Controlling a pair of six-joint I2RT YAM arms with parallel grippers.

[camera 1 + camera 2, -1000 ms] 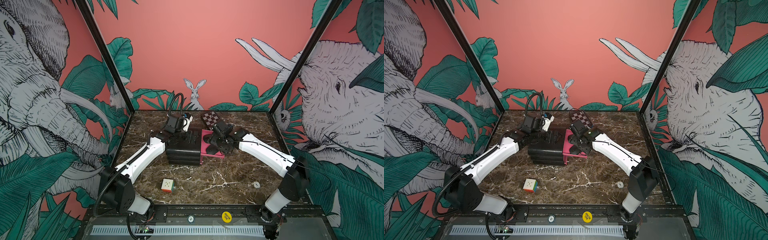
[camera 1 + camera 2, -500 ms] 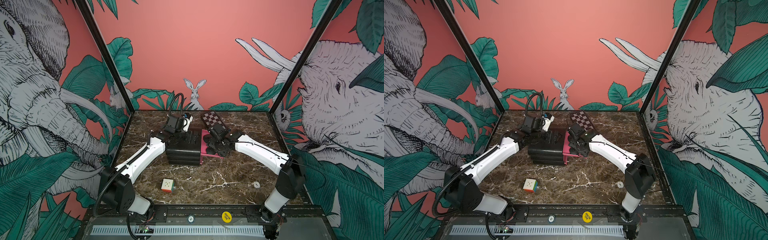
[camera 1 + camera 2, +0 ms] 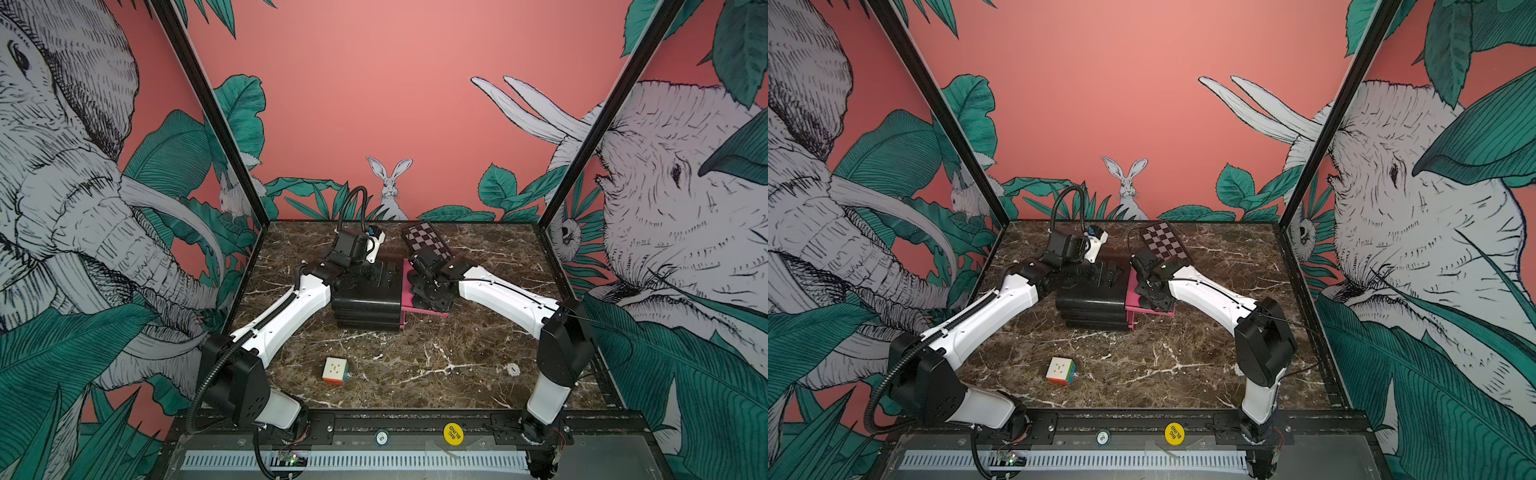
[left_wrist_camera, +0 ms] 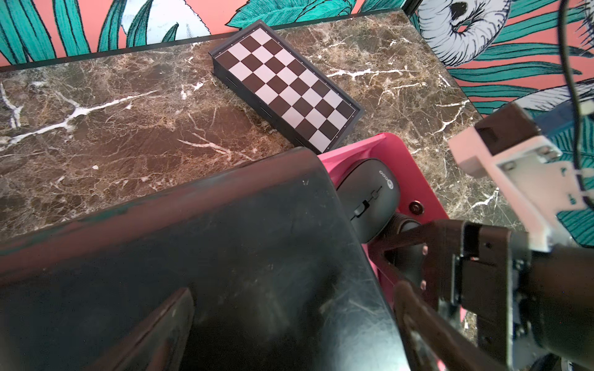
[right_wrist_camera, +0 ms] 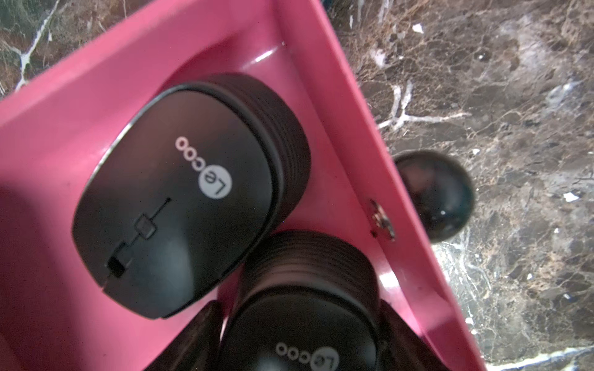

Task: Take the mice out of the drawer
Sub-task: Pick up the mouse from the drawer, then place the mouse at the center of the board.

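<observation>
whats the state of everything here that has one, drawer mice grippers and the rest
pink drawer: pulled open from the black cabinet
first black mouse: in the drawer, buttons up, free
second black mouse: in the drawer, between the right gripper's fingers
right gripper: jaws flank that mouse, grip unclear
left gripper: on the cabinet top, open or shut unclear
chessboard case: folded shut, lying flat
puzzle cube: loose on the table
</observation>
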